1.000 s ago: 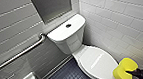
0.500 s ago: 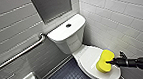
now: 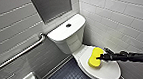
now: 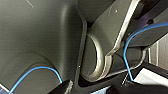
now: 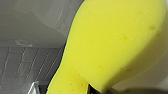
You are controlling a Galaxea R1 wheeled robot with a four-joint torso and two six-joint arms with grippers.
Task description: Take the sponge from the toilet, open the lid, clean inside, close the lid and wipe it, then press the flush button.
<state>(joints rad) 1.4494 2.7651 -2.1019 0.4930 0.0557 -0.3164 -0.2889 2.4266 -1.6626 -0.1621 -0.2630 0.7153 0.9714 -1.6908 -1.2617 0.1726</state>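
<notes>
Head view: the right claw [image 3: 98, 57] has carried the sponge [image 3: 93, 59] inward. A second ago we had it off the near edge of the toilet [image 3: 70, 45], half a second ago over the edge of the lid [image 3: 104, 68], and now it is over the lid's middle-back part. The tank, rail and wall sit in much the same spots across the pictures, so we read this as the arm moving, not the camera.

The claw is clamped on the sponge at its pinched waist, with dark fingers on either side. In the right wrist view the sponge [image 5: 112, 45] sits right up against the camera, which fits a firm hold. We cannot tell the left claw's state.

Places from the right claw:
- The sponge is in it, flat side facing down.
- The lid is directly under it and is down. We cannot tell whether the sponge touches it or hangs just above.
- The flush button [image 3: 68, 25] is beyond the claw on the tank top, well apart and untouched.
- The grab rail [image 3: 18, 54] is far off to the side past the tank.

Our judgement is that the pickup is done, since the sponge is secured. With the lid shut, the sweep across it could be a lid wipe or just a carry toward the next step. These pictures do not settle which. The button press is not yet done.
</notes>
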